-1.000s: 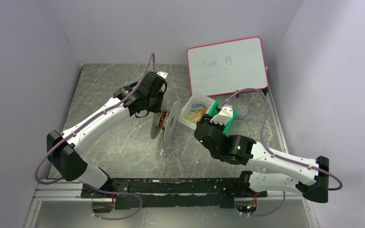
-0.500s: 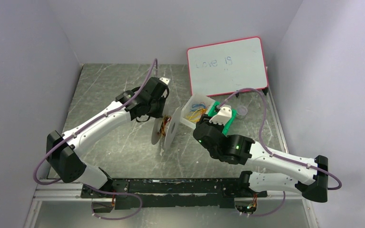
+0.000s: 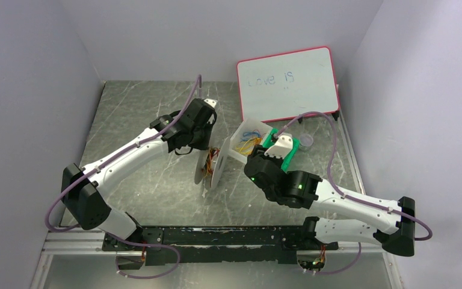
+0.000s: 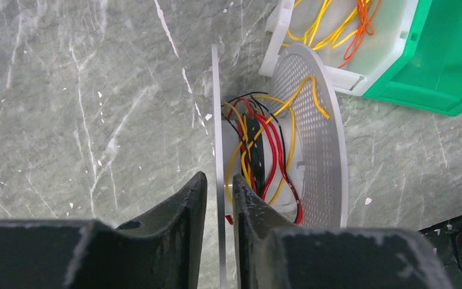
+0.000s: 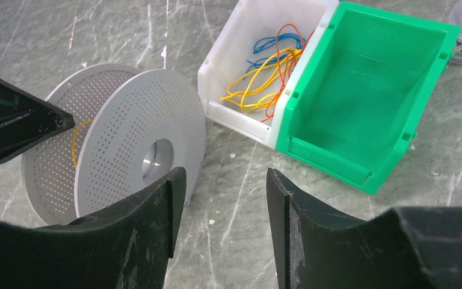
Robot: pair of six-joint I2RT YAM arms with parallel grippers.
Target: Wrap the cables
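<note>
A white perforated spool (image 3: 215, 164) stands on edge on the table, with red, yellow and black wires (image 4: 258, 150) wound loosely round its hub. My left gripper (image 4: 219, 186) straddles the spool's thin left flange (image 4: 216, 108), jaws nearly closed on it; it also shows in the top view (image 3: 207, 147). A thin orange-red cable (image 5: 284, 45) lies in the white bin (image 5: 240, 117) among yellow and blue wire loops. My right gripper (image 5: 219, 198) is open and empty, well above the table just right of the spool (image 5: 138, 138).
A green bin (image 5: 361, 90) leans against the white bin (image 3: 246, 135) right of the spool. A whiteboard (image 3: 287, 81) stands at the back right. A small clear dish (image 3: 307, 141) of wire loops sits beyond the green bin. Grey walls close both sides.
My left gripper has come slightly toward the near right with the spool. The right arm has not moved.
</note>
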